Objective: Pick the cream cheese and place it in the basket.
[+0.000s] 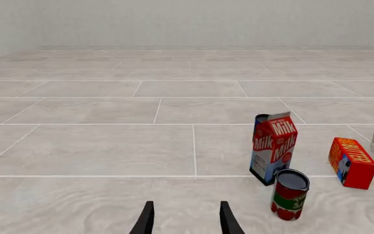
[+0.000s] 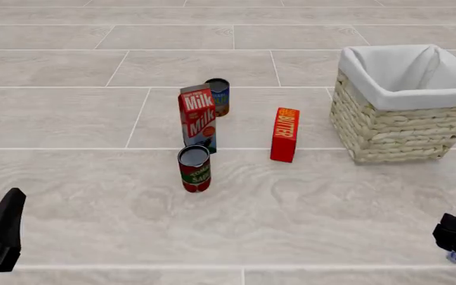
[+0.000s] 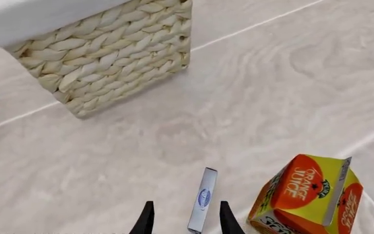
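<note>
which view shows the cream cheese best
The right wrist view: the cream cheese stands edge-on between the right gripper's open fingers. The front view shows only a sliver by that gripper; the left wrist view shows none.

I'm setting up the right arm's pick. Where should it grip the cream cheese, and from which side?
Across its two broad faces, from above. In the right wrist view the cream cheese stands on edge as a thin slab, lined up between the open right gripper's fingers. The thin dimension fits the jaws; its length may not. Approach straight along the fingers, minding the orange juice carton close beside it.
</note>
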You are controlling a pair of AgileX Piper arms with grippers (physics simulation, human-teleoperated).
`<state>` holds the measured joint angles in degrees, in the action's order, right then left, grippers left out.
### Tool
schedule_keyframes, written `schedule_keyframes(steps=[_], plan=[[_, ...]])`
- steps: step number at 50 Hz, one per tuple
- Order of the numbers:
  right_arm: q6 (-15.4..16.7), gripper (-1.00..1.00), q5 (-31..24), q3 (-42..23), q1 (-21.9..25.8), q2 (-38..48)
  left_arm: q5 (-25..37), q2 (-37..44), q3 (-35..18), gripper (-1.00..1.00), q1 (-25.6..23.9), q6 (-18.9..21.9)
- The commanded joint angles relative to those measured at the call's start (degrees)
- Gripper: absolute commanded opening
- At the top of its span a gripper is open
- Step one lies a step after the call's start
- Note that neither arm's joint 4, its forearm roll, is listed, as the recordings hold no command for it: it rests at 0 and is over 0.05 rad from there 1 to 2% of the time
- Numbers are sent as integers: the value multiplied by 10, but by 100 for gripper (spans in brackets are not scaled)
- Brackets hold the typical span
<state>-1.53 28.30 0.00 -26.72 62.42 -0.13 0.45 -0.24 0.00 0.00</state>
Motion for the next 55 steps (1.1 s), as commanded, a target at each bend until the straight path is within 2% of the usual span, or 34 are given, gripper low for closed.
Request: schedule_keyframes(steps=[1,6,14,26,35,55], plan=[[6,100,5,0,0,9,0,0,0,100,0,0],[9,100,10,0,0,16,0,0,0,100,0,0],[13,100,48,0,-2,58,0,0,0,100,0,0],[6,100,153,0,3,183,0,0,0,100,0,0],[7,100,174,0,-1,207,0,0,0,100,0,0],[6,100,295,0,-2,343,0,0,0,100,0,0]])
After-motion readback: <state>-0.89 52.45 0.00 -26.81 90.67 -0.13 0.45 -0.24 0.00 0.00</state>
